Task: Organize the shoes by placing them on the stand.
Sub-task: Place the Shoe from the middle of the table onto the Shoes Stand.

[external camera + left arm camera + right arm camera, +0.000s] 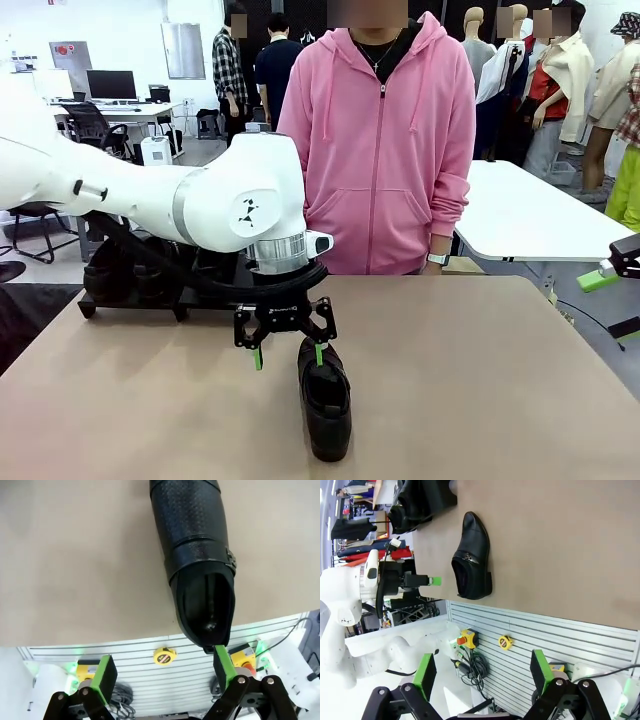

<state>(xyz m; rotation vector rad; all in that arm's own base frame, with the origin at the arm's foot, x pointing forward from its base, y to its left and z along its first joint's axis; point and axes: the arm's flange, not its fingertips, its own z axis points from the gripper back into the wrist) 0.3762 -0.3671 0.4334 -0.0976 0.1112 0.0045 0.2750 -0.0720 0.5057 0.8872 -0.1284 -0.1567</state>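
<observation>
One glossy black shoe (325, 400) lies on the tan table, toe toward the far edge. My left gripper (285, 347) hangs open just above its heel, slightly to the left. In the left wrist view the shoe (197, 555) runs away from the gripper (165, 672), and one green finger pad (224, 666) sits right at the heel, with nothing between the fingers. Other black shoes (125, 275) rest on the low black stand (150, 300) at the back left, partly hidden by the arm. My right gripper (484, 674) is open, off the table's right side (612, 272).
A person in a pink hoodie (385, 150) stands at the far edge of the table, hands down. The right wrist view shows the shoe (472, 555), the stand (427, 500) and the left gripper (422, 580) from the side. Bare tabletop (480, 380) spreads to the right.
</observation>
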